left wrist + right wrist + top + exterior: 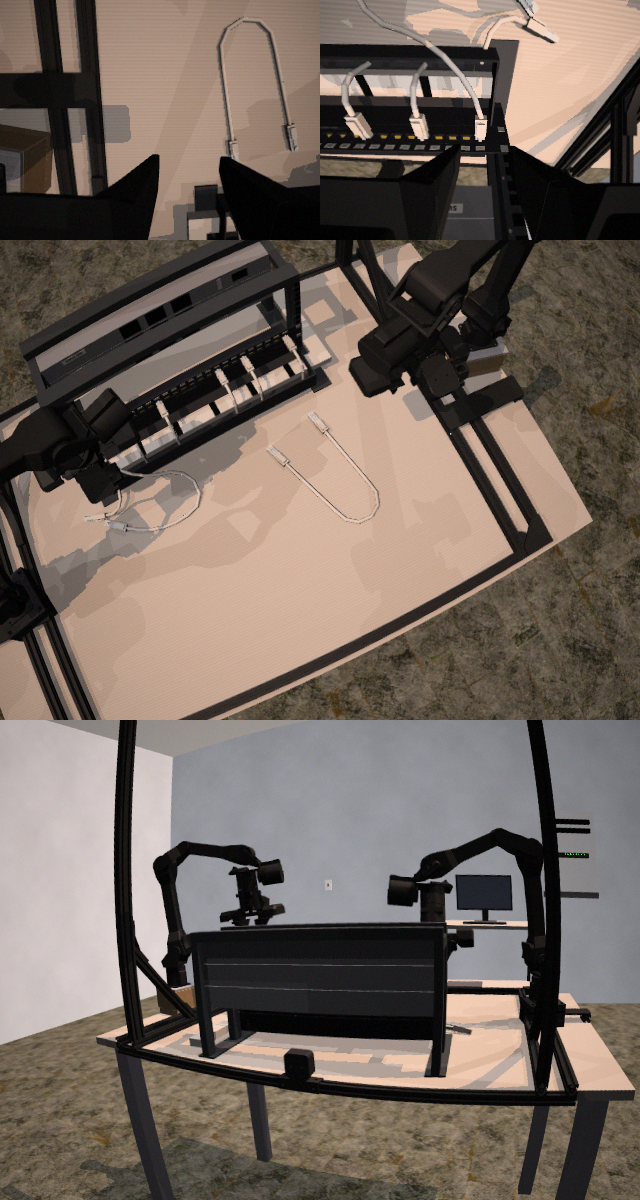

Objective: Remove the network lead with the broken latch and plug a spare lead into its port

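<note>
The black patch panel rack (170, 333) (320, 973) (410, 147) stands at the back of the table. White plugs (247, 364) (418, 126) sit in its ports. My right gripper (98, 482) (484, 150) is open and empty, just in front of the end port. A white plug (480, 128) sits in that port, and its cable loops over the table (196, 493). Two loose plugs (116, 525) (95, 517) lie below that gripper; both show in the right wrist view (540, 27). A U-shaped spare lead (356, 519) (227, 100) lies mid-table. My left gripper (439, 379) (253, 915) (189, 162) is open and empty, high at the table's side.
Black frame rails (491, 488) (90, 100) run along the table edges. A brown box (485, 361) (30, 150) sits at the left arm's base. In the exterior view the rack hides most of the leads and the right gripper's fingers.
</note>
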Action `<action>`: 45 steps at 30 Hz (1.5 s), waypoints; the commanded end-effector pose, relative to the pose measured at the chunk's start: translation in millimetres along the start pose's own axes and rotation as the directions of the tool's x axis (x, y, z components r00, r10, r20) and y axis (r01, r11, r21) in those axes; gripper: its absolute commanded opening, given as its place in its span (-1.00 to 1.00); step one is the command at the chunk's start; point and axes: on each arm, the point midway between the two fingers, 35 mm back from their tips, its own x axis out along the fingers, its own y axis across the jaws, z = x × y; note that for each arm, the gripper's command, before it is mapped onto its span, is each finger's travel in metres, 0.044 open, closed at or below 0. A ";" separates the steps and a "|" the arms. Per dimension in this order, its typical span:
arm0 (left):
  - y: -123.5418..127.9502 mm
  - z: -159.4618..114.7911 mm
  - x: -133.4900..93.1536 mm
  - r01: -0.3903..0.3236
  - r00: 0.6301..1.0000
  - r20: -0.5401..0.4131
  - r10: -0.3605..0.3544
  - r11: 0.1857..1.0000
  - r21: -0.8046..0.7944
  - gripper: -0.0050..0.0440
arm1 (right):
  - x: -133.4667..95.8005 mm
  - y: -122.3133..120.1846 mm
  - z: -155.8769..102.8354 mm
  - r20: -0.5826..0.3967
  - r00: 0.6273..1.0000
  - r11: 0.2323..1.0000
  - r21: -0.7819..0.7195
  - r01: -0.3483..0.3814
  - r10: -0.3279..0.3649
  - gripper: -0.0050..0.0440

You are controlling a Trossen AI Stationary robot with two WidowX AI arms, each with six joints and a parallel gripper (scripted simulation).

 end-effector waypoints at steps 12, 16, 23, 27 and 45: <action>0.0 0.0 0.0 0.000 1.000 0.000 0.000 1.000 0.000 -0.08 | -33.3 -25.9 42.3 0.118 0.993 1.000 -0.006 -0.005 0.005 -0.08; 0.0 0.0 0.0 0.000 1.000 0.000 0.000 1.000 0.000 -0.08 | -33.3 -25.9 42.3 0.118 0.993 1.000 -0.006 -0.005 0.005 -0.08; 0.0 0.0 0.0 0.000 1.000 0.000 0.000 1.000 0.000 -0.08 | -33.3 -25.9 42.3 0.118 0.993 1.000 -0.006 -0.005 0.005 -0.08; 0.0 0.0 0.0 0.000 1.000 0.000 0.000 1.000 0.000 -0.08 | -65.5 -51.4 83.7 0.229 0.973 1.000 -0.011 -0.008 0.011 -0.08; 0.0 0.0 0.0 0.000 1.000 0.000 0.000 1.000 0.000 -0.08 | -96.8 -77.5 125.8 0.340 0.940 1.000 -0.016 -0.009 0.014 -0.08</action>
